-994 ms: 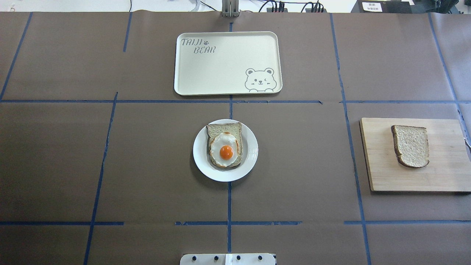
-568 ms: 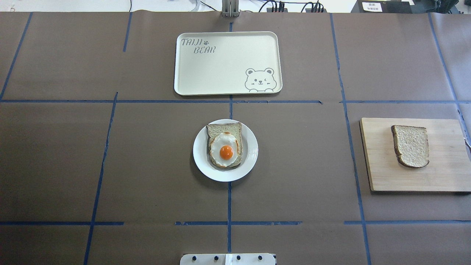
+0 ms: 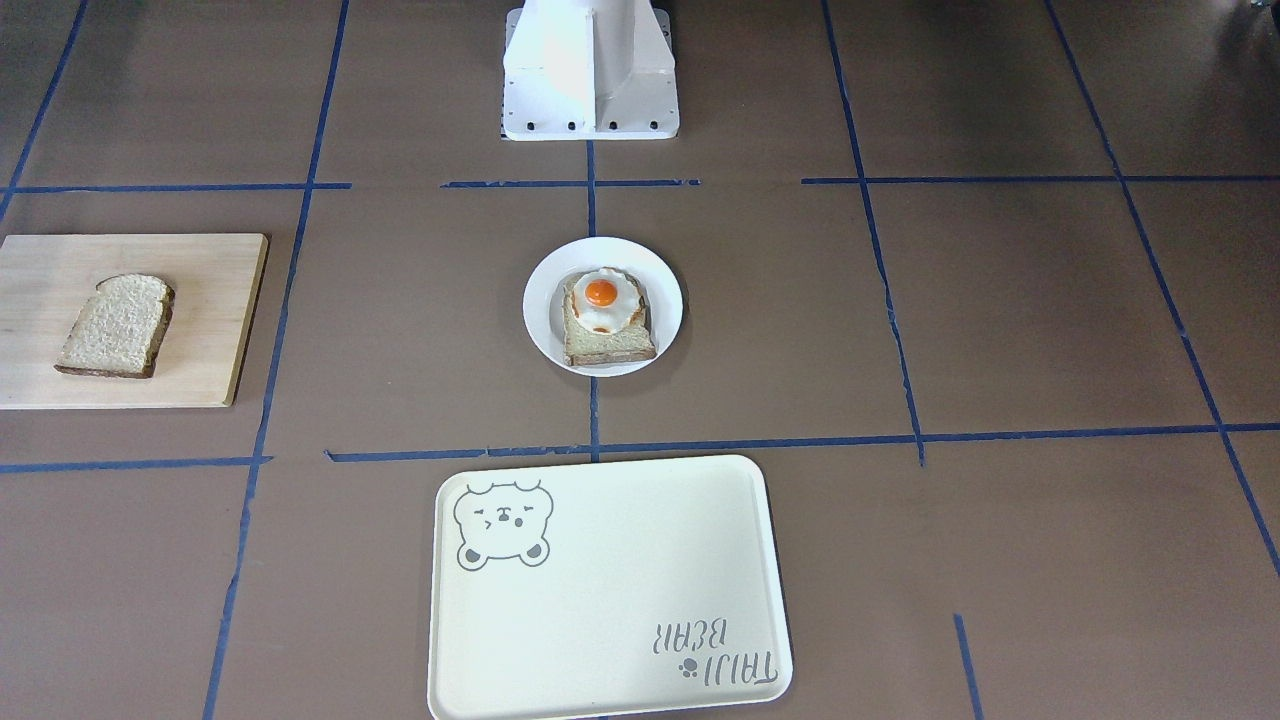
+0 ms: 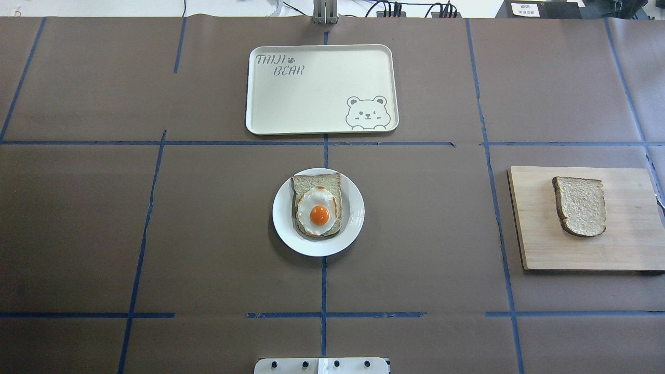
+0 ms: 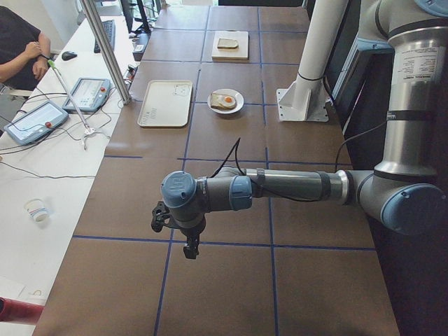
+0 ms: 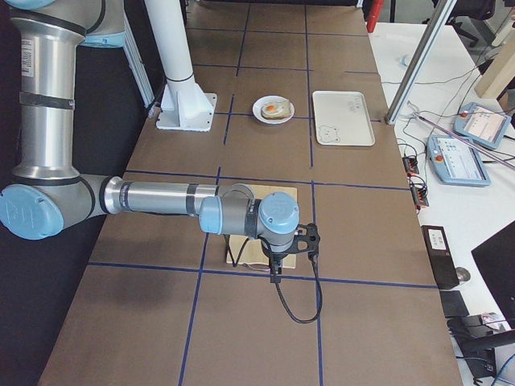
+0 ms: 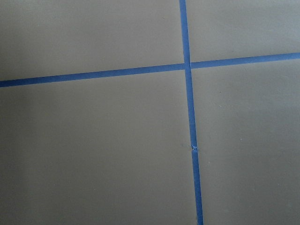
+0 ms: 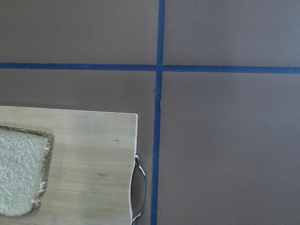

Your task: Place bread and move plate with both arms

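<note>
The bread (image 4: 580, 205) lies flat on a wooden cutting board (image 4: 628, 234) at the table's right; it also shows in the front view (image 3: 117, 325) and the right wrist view (image 8: 21, 173). The white plate (image 4: 353, 218) sits at the table's centre and carries a toast slice with a fried egg (image 4: 318, 208). The left gripper (image 5: 187, 248) hangs over bare table far to the left, seen only in the exterior left view. The right gripper (image 6: 273, 273) hangs near the board's outer end, seen only in the exterior right view. I cannot tell whether either is open or shut.
A cream tray with a bear drawing (image 4: 322, 88) lies beyond the plate. The white pedestal base (image 3: 590, 70) stands at the robot's side. The board has a metal handle (image 8: 140, 187) at its outer end. Blue tape lines cross the brown table.
</note>
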You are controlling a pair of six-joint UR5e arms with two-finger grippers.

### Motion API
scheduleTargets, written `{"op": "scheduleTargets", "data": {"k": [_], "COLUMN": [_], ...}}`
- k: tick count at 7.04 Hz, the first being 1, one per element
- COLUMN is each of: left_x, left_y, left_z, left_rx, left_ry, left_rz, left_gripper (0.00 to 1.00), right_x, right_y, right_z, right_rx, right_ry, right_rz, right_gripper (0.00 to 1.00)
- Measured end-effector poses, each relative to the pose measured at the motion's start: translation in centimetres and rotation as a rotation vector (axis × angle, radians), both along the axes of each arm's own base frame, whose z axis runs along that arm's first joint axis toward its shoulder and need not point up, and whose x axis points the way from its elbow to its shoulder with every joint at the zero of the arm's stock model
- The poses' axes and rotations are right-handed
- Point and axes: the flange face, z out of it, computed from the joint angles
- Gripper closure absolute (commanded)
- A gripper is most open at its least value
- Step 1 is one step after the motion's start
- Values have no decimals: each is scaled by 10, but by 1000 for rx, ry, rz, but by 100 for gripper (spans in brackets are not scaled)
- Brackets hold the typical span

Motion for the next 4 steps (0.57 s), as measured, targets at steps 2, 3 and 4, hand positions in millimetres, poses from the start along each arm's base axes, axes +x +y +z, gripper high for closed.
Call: {"op": "scheduleTargets", "data": {"k": [2,3,4], "left_x": [0,0,0], "left_y": [0,1,2], "left_z": [-1,-1,-2], "left_rx": [4,7,12], "left_ry": [0,-1,-2], "left_rz": [0,2,3], "left_gripper": [0,0,0], "right_x": [0,0,0], "right_y": [-7,-15,-21], "right_z": [-10,-22,-31], "right_rx": [22,47,66], "right_ry": [2,3,1], "right_rz": [0,0,0], "right_gripper": [0,0,0]}}
